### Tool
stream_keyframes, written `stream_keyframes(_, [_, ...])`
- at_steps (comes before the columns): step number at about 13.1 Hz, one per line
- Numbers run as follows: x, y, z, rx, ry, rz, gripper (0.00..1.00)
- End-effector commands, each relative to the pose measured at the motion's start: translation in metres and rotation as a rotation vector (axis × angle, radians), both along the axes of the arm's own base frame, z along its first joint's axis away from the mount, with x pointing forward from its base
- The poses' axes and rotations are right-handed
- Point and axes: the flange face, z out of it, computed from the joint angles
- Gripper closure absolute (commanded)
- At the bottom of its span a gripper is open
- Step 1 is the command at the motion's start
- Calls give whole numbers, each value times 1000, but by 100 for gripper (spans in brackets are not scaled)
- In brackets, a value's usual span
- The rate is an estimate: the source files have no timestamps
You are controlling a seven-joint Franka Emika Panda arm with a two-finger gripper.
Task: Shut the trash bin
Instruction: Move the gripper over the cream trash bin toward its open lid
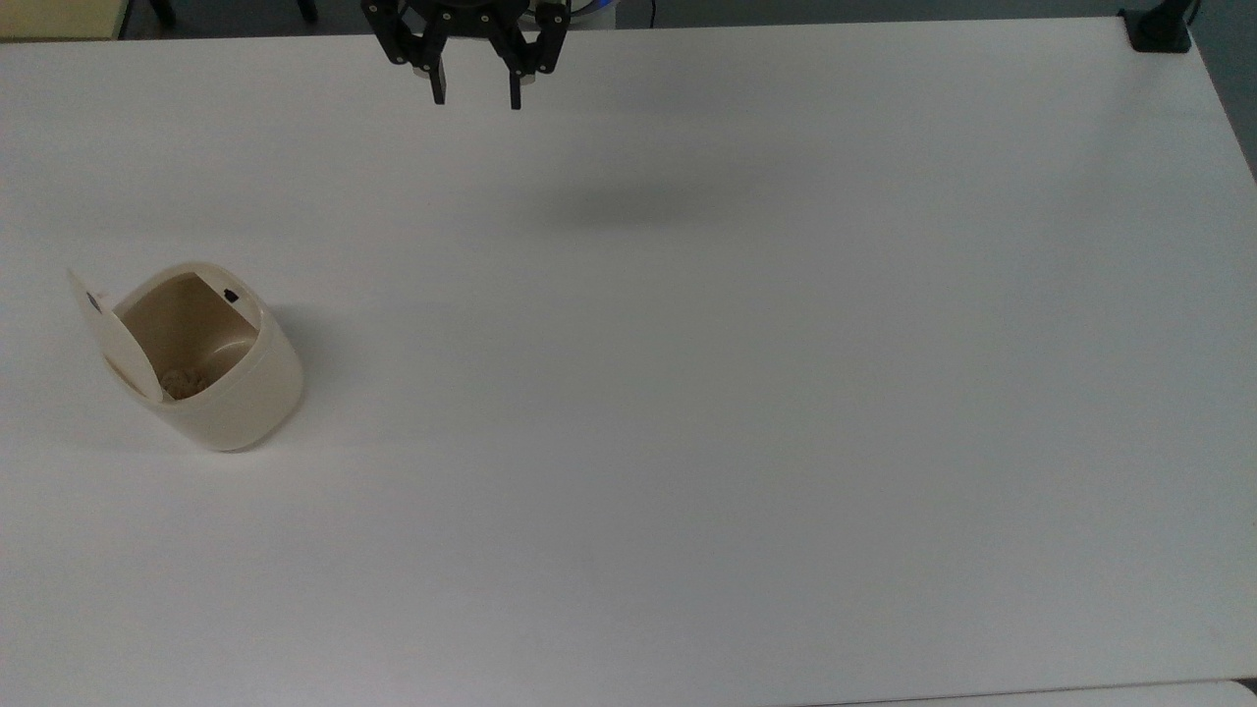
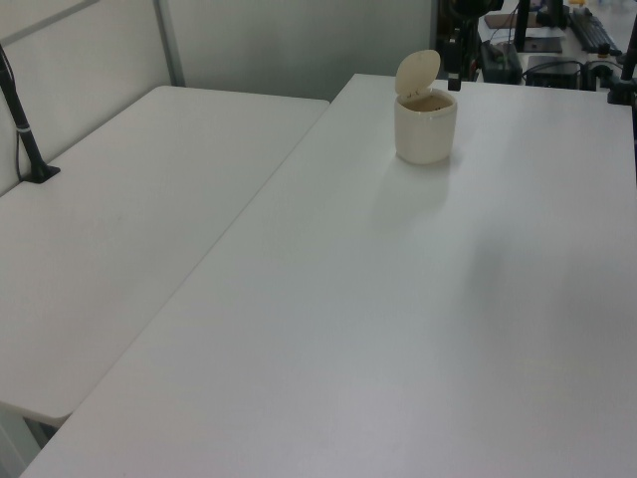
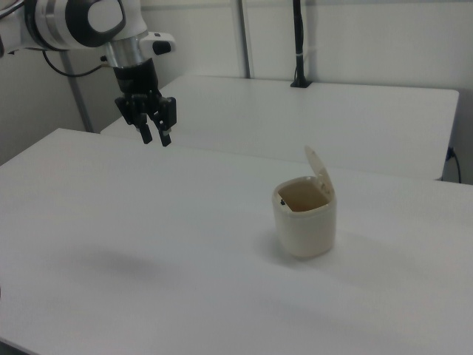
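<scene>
Top view: a wide white table (image 1: 687,393) with a small cream trash bin (image 1: 231,393) standing upright near the top view's left edge, about halfway down. Its flat hinged lid (image 1: 113,339) is swung up and stands tilted on the side nearer the top view's left, leaving the tan inside exposed. A small black tab (image 1: 232,295) sits just inside the rim on the far side, and a small crumpled pale lump (image 1: 182,380) lies at the bottom of the bin. At the top view's upper edge, left of centre, hangs the black two-finger gripper (image 1: 476,96), its fingers pointing down and spread apart with a clear gap between them, pinching nothing. It is well apart from the bin, and a soft grey shadow (image 1: 628,204) lies on the table below and to the top view's right of it

In the left view the bin (image 2: 426,134) stands on the far part of the table with its lid (image 2: 417,72) raised behind the opening, and a second white table (image 2: 119,229) adjoins on the left view's left

In the right view the white robot arm (image 3: 89,18) reaches in from the upper left, the gripper (image 3: 157,138) hanging high above the table, fingers apart. The bin (image 3: 304,222) stands to the right view's right of centre, lid (image 3: 319,174) up, nothing touching it
</scene>
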Motion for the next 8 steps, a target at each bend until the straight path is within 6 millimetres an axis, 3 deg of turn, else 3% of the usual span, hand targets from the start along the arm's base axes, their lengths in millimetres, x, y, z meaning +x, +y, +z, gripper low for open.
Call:
stream_keyframes(1, [-6, -5, 0, -10, 17, -7, 98])
stream_keyframes(3, [0, -22, -5, -20, 6, -34, 98])
stream_keyframes(5, [19, -65, -11, -26, -69, -107, 100])
stream_keyframes(7, [26, -109, -2, -33, -151, -173, 100])
stream_keyframes(8, [28, -139, 13, -42, -238, -215, 100])
